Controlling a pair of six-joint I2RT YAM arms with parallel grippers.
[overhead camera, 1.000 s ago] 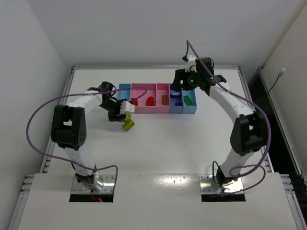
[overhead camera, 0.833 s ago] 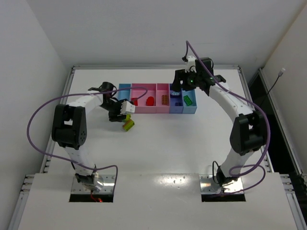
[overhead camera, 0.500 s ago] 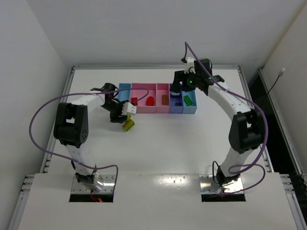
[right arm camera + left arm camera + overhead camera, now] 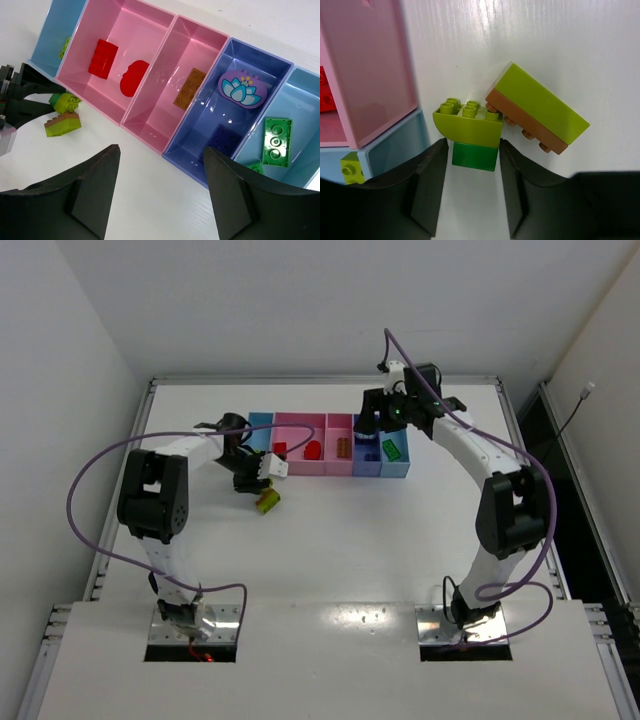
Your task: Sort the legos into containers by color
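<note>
My left gripper [image 4: 472,150] is closing on a yellow-green brick [image 4: 469,124] stacked on a green block [image 4: 475,156], just in front of the light blue tray [image 4: 395,147]. That tray holds a small yellow-green brick [image 4: 351,169]. A yellow-green and orange brick [image 4: 535,112] lies on the table beside it, also in the top view [image 4: 267,502]. My right gripper [image 4: 162,150] is open and empty above the trays. Red bricks [image 4: 102,57] lie in the wide pink tray [image 4: 130,25]. An orange brick [image 4: 190,89] lies in the narrow pink tray [image 4: 165,107]. Purple pieces [image 4: 242,87] lie in the periwinkle tray [image 4: 240,112], green bricks [image 4: 276,141] in the blue tray [image 4: 305,95].
The tray row [image 4: 298,448] stands at the table's far middle. White walls enclose the table on the left and back. Purple cables loop from both arms.
My left gripper has shifted slightly down and right toward the light blue tray. My right gripper has barely moved over the trays. The loose brick stayed put.
</note>
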